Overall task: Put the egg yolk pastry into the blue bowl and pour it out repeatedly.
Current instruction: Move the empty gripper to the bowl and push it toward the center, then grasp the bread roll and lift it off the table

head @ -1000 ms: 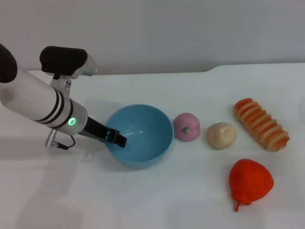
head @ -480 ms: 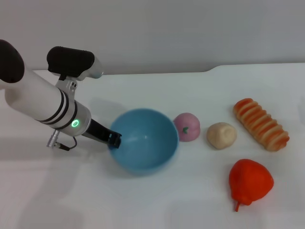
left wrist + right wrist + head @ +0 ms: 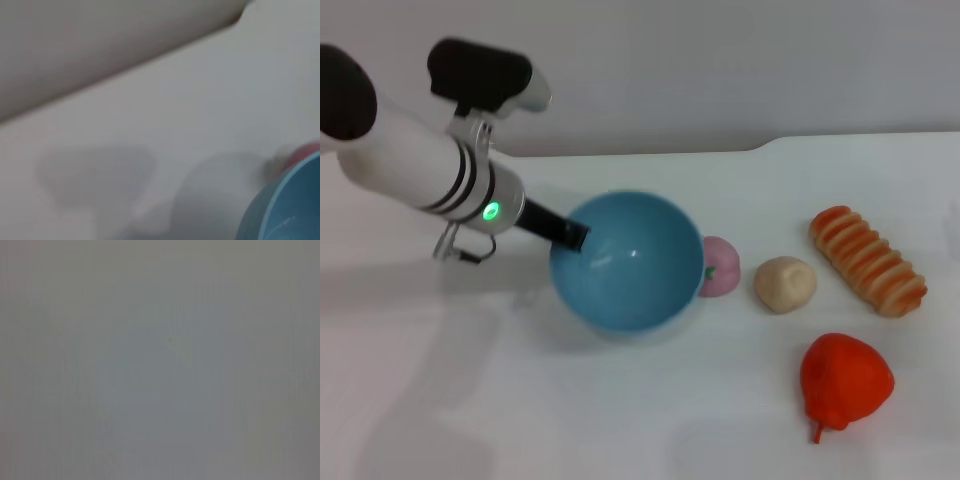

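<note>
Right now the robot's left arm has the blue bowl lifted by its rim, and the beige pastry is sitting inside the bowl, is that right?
Not quite. The left gripper does hold the blue bowl by its rim, lifted and tilted, but the bowl is empty. The head view shows the egg yolk pastry lying on the table, between the pink bun and the striped bread.

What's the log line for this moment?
left end effector: shut on blue bowl, lifted, tilted | egg yolk pastry: on table | right arm: unseen
</note>
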{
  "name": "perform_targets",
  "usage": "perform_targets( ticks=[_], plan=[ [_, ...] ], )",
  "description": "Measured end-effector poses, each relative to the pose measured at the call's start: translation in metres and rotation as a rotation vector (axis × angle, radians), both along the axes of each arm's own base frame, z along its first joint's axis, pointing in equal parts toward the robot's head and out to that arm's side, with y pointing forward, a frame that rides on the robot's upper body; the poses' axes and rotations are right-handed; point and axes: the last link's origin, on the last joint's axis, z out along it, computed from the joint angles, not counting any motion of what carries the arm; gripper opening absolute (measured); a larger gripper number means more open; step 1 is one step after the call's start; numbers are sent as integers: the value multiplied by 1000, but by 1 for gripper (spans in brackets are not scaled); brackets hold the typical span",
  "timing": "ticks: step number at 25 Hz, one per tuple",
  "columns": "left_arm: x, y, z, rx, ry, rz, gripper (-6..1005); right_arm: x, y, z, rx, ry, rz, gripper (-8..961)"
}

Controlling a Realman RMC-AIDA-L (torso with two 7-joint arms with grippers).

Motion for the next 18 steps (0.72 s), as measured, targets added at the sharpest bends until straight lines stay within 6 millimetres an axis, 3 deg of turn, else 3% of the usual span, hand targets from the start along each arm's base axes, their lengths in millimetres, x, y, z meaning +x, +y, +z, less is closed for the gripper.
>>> perform_targets(
  ticks=[3,10,18],
  plan=[
    [18,10,7,20,24,-74,-2,0,-1,-3,-16,0,5,527],
    [36,20,13,18,82,-133,-3,-12,7,-11,-100,4,77,527],
    [36,21,14,18,109,-144,-1,-39,40,9,-328,125,180,527]
  ],
)
